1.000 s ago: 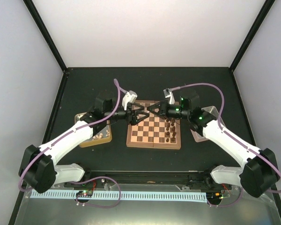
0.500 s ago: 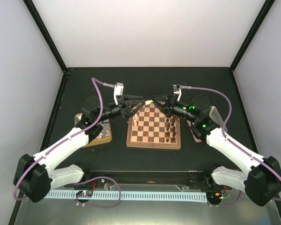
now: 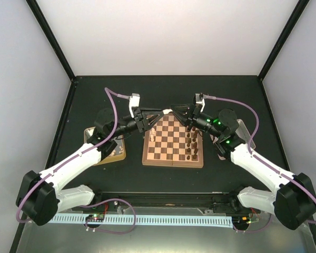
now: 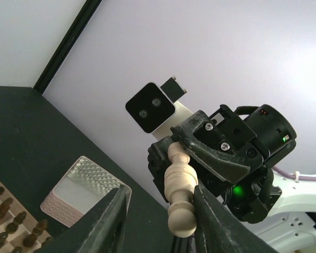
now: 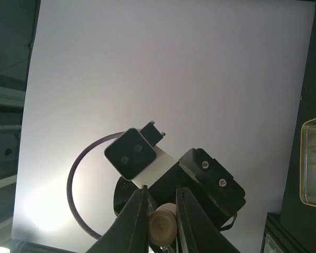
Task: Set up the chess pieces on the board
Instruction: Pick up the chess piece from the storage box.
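Mid-air handover, both grippers nose to nose. The pale piece (image 4: 180,184) is a cream chessman pinched at its narrow end by the right gripper (image 5: 161,203), whose fingers are pressed together on it with nothing else touched. In the right wrist view the piece shows end-on, as a round cream face between the two fingers. Its long axis runs straight out from the right gripper toward the left gripper (image 4: 160,192), on the line joining the two, with the wider turned end pointing at the left one. That end sits between the left fingers (image 4: 114,219), so the left arm is the giver and is still at the piece. The left gripper is part-spread and straddles the wide end. There is a clear gap on one side, while the other finger is just beside or touching the piece; cannot tell which, and it is not clamped from what shows. The board (image 3: 173,163) lies below both grippers and back toward the arm bases, with the meeting point over its far edge. On it are dark chess pieces (image 3: 191,145) below the right gripper's side and a few pale ones below the left's. Judgement: the next step turns on the left fingers drawing away empty while the right keeps its hold. If the grip is off-centre, the piece may tip or drop onto the set men.
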Robot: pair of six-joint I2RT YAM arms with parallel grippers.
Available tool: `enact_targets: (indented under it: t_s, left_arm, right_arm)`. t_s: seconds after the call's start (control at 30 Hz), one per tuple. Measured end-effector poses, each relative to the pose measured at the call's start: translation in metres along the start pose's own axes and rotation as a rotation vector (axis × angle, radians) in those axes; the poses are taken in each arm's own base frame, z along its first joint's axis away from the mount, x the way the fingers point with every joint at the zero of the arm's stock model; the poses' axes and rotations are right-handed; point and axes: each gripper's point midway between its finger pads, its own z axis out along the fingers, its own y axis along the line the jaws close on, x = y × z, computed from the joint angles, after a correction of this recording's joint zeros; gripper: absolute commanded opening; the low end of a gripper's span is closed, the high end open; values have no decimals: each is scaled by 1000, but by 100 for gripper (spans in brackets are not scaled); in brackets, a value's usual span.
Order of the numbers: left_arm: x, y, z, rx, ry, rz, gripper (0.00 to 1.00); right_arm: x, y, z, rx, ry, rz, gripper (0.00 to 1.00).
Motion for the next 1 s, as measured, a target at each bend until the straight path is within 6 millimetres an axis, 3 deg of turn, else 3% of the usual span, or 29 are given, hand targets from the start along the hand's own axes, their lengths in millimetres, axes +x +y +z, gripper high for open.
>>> enact_targets:
  t_s: [0.07,0.27,0.43,0.6,0.8,1.0]
  left_arm:
    - [1,0,0,-2,1,0,22]
    - [2,2,1,-10,-2,9,18]
    - [1,4,1,-20,-6,12,3]
    - [5,11,0,-54,6,11,1]
    - [24,49,-5,-260,99,2,2]
    - [52,104,-4,-547,292,6,2]
  right_arm:
    - [0,0,0,-3,-2,1,10]
    - [-2,-6,1,9,-4,8,10]
    - [-2,-8,1,16,-6,5,10]
    - [-5,-15,1,47,-20,-23,10]
    - [-21,-50,-19,263,-114,-167,11]
    - [-47,-66,-64,542,-280,-408,12]
